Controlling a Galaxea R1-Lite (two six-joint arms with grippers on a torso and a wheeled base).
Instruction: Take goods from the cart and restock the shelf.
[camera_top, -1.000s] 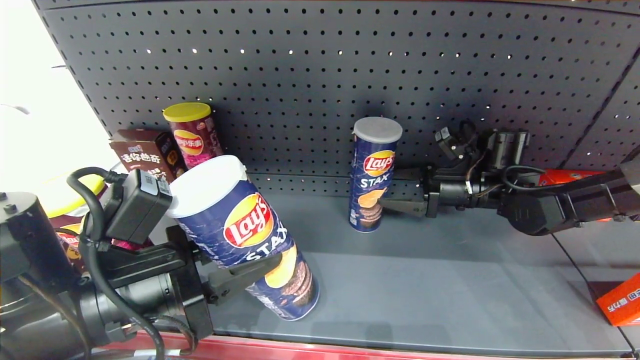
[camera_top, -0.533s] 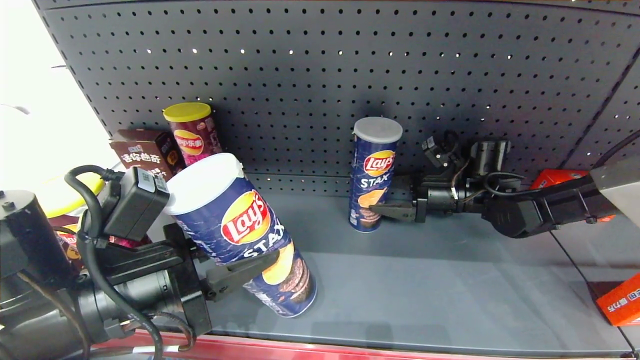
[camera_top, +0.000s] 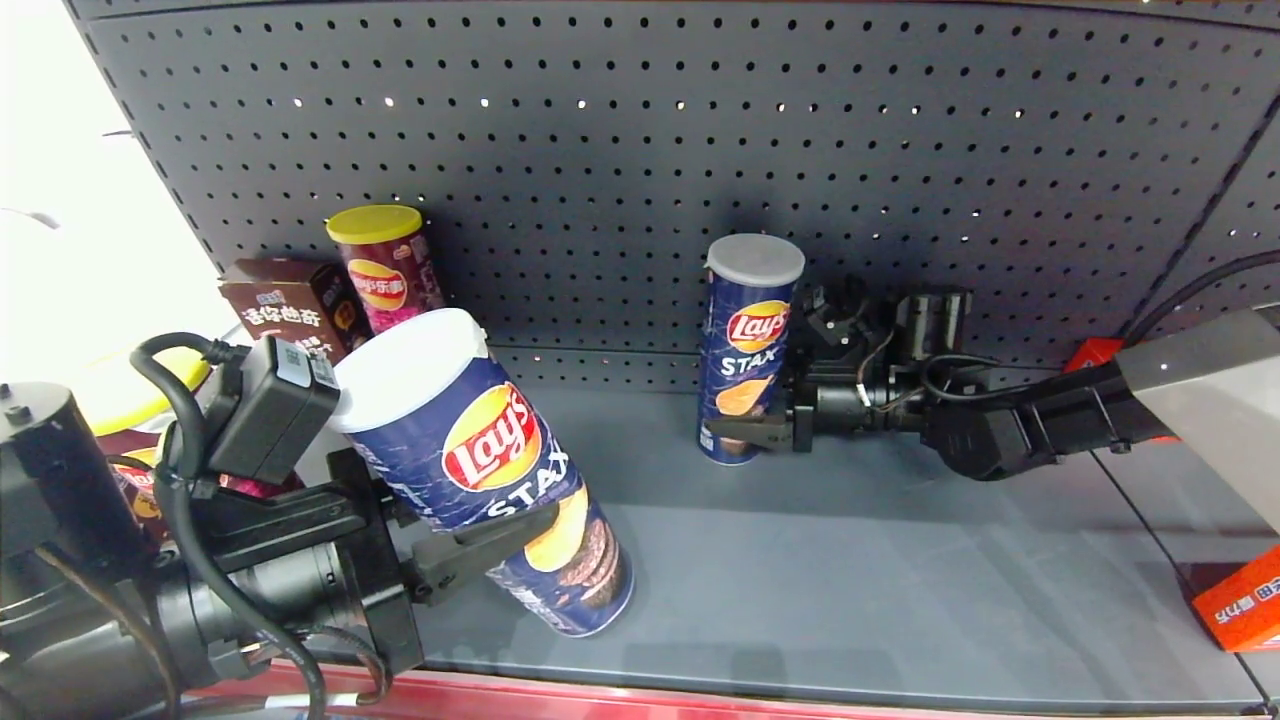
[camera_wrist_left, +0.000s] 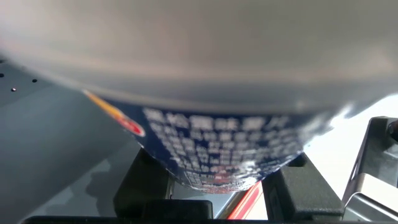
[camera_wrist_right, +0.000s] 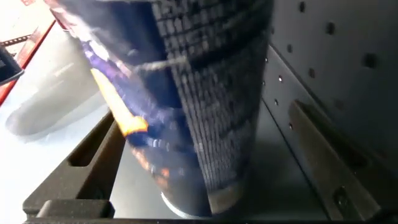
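My two arms at the shelf.
Left arm low and near, left gripper (camera_top: 500, 510) clamped across the tilted can (camera_top: 470, 450); right arm stretched in from the right, right gripper (camera_top: 735, 418) spread, one finger either side of the upright can (camera_top: 748, 330).

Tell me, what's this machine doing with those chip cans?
A two-armed robot is stocking a shelf. Its left gripper is clamped on a blue chip can, held tilted over the shelf's front. Its right gripper sits with its fingers open on either side of a second blue can, which stands upright near the pegboard back wall; it is not squeezing it yet. A purple can and a brown box stand at the far left.
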